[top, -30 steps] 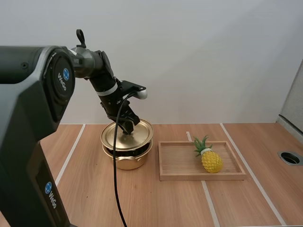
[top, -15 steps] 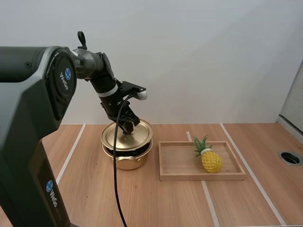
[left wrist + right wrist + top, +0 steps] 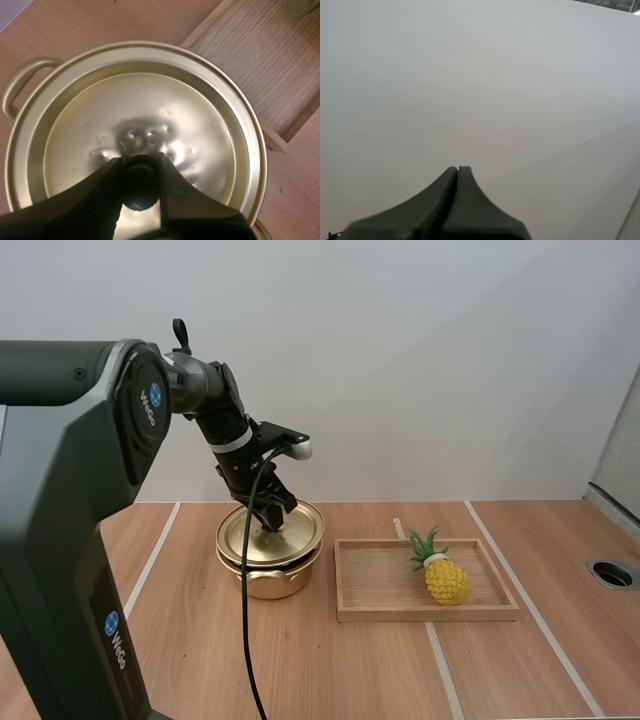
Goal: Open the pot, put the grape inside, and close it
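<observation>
Our left gripper (image 3: 141, 165) grasping the knob (image 3: 140, 189) of the lid (image 3: 150, 110) on the pot (image 3: 268, 583), knob half hidden by our fingers, our right gripper (image 3: 457, 171) clenched empty.

My left arm (image 3: 225, 425) comes up from the table's near left corner and stretches forward toward the back edge, with the wrist bent steeply down. My left gripper (image 3: 270, 522) points down. Its fingers (image 3: 95, 192) are pinched on the lid knob (image 3: 141, 186), one on each side. My right gripper (image 3: 457, 171) has its fingers pressed together into one dark wedge, gripping nothing.
</observation>
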Controlling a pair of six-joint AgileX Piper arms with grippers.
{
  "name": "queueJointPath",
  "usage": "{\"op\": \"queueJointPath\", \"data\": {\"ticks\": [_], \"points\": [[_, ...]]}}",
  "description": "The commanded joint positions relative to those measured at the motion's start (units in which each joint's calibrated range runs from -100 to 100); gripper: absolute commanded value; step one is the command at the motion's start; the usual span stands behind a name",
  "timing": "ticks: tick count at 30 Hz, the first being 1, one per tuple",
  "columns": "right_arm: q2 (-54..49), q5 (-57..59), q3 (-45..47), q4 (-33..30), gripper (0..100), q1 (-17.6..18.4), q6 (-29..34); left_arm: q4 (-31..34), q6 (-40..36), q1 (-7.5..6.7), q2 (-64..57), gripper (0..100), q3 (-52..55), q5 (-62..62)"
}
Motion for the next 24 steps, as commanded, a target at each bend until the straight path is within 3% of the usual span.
{"op": "queueJointPath", "data": {"ticks": [1,24], "points": [[-0.81,-0.55,-0.36,-0.62,0,-0.22,0.08,0.43,-0.21,-0.10,1.58,0,0.36,-1.36],[-0.81,-0.55,-0.36,-0.62,0,-0.22,0.08,6.04,-2.58,-0.10,3.85,0,0.50,2.89]]}}
